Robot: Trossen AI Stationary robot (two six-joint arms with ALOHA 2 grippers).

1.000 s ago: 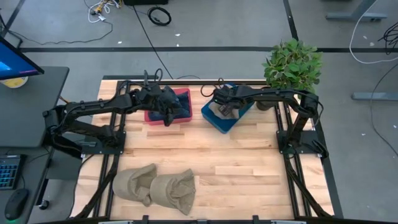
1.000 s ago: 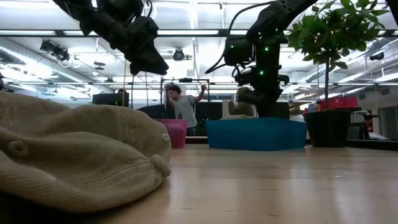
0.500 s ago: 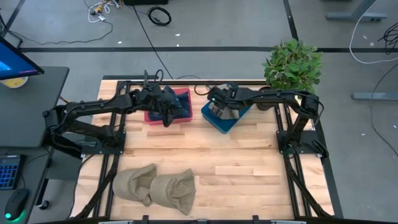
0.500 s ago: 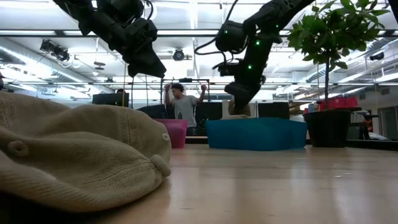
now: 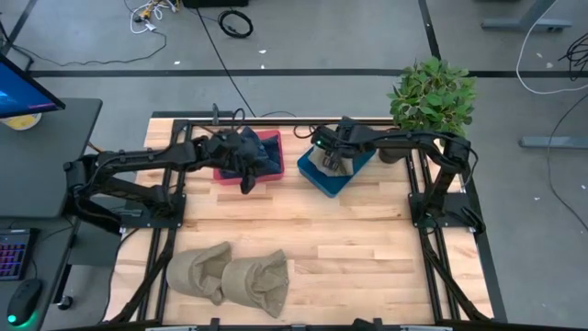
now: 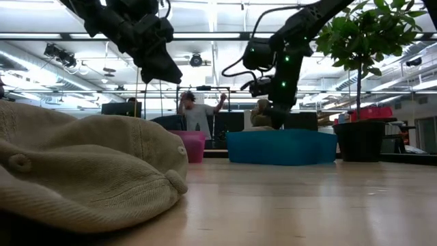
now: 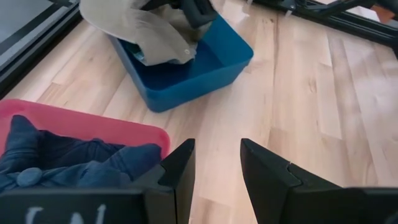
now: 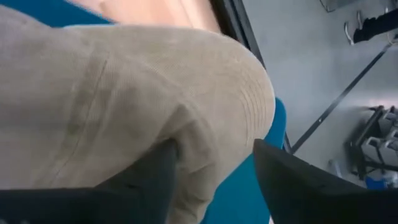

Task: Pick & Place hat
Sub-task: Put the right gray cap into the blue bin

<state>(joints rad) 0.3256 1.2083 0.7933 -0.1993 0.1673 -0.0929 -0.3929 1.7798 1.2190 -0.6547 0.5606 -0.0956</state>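
A tan hat [image 8: 124, 93] fills my right wrist view and hangs over the blue bin [image 5: 326, 186] at the table's far side. My right gripper [image 5: 329, 161] is opening at it just above that bin. My left gripper [image 7: 217, 165] is open and holds nothing. It hovers at the near right corner of the red bin [image 7: 81, 127], where navy hats [image 7: 68, 155] lie. Two more tan hats [image 5: 230, 276] rest flat on the table near its near-left corner. My right gripper has its fingers apart at the tan hat, coming from above. The hat [image 7: 149, 31] stands higher than the blue bin's rim and droops down into the bin. Which part of the hat the fingers are at, I cannot tell.
A potted plant [image 5: 432, 97] stands at the table's far right corner, close beside the blue bin. The middle and near right of the wooden table [image 5: 367, 248] are bare boards. A person [image 6: 198, 116] stands in the room beyond the table.
My right gripper stayed over the blue bin with the tan hat, moving only a little. Its fingers opened wider at the hat.
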